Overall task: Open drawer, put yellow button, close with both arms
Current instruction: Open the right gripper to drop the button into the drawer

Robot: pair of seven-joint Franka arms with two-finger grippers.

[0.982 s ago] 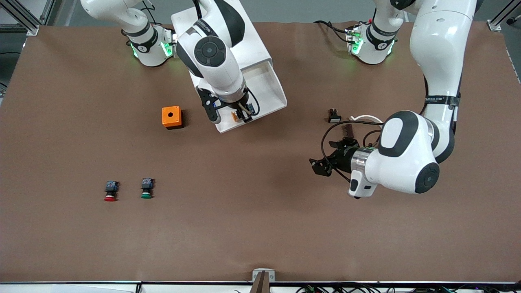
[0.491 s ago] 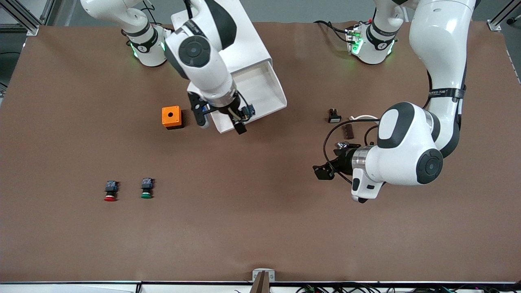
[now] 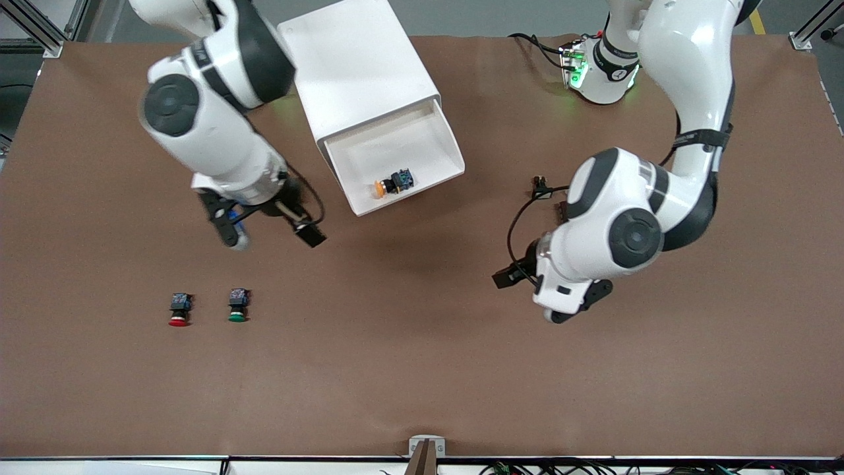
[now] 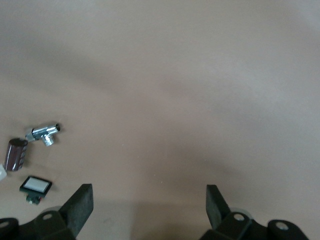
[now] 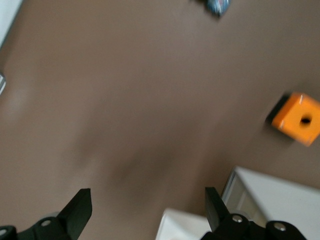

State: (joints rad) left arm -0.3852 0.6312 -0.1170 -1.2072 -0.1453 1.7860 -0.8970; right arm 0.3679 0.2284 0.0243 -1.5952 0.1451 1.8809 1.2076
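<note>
The top drawer (image 3: 395,165) of the white cabinet (image 3: 359,72) stands pulled out. The yellow button (image 3: 393,184) lies on its side inside the drawer, near the drawer's front wall, touching neither gripper.

The right gripper (image 3: 270,234) hangs over bare table (image 3: 422,369) toward the right arm's end, beside the drawer front. Its fingers (image 5: 77,210) are spread wide and hold nothing. In the right wrist view an orange box (image 5: 296,118) with a round hole in its top sits on the table near the cabinet's white corner.

The left gripper (image 3: 511,274) hangs over bare table toward the left arm's end. Its fingers (image 4: 80,205) are likewise spread apart and empty. Near it, in the left wrist view, lie a small chrome fitting (image 4: 44,133), a dark brown cylinder (image 4: 16,154) and a small black-framed white part (image 4: 35,186); what the last one is cannot be made out.

A red-capped button (image 3: 179,309) and a green-capped button (image 3: 237,305) sit side by side, nearer to the front camera than the right gripper's spot over the table.
</note>
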